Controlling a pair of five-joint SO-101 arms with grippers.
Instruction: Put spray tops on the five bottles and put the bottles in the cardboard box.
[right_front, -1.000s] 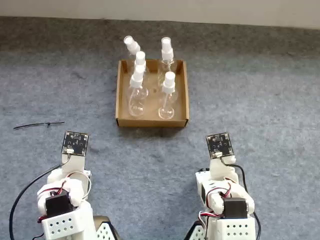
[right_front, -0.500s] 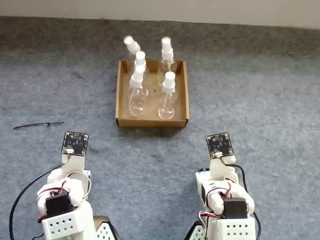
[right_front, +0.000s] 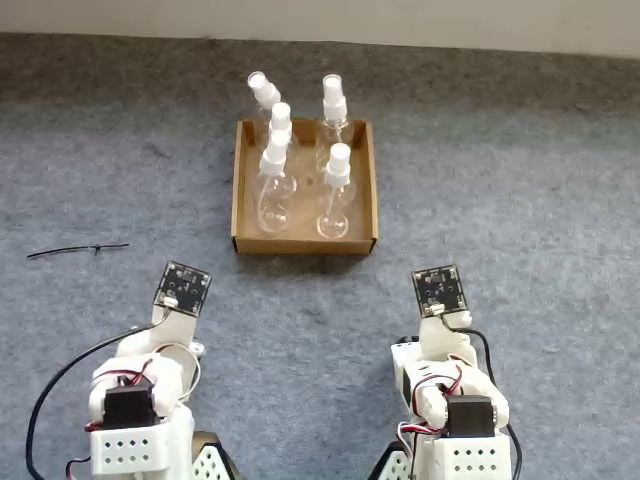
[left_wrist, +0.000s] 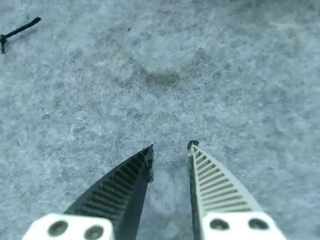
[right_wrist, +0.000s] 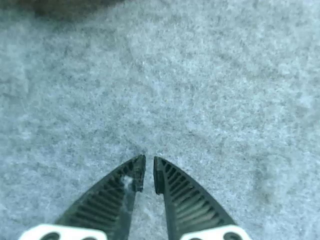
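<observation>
- L claw (left_wrist: 171, 149): narrow gap between the fingertips, holds nothing, tips just over the grey carpet (left_wrist: 235, 75).
- R claw (right_wrist: 149, 161): fingertips nearly together with only a sliver between them, holds nothing, also low over the carpet.
- Black cable tie (right_front: 78, 249): lies flat on the carpet, ahead of the L claw and off to its left, well apart from it.
- Cardboard box (right_front: 305, 243): ahead of both claws, roughly between them sideways, well apart from each.
- Five clear bottles (right_front: 272, 195), each with a white spray top (right_front: 339, 160): two upright at the box's near side, the others at its far side.
- Far-left bottle (right_front: 264, 92) is tilted; can't tell if its base is inside the box.
</observation>
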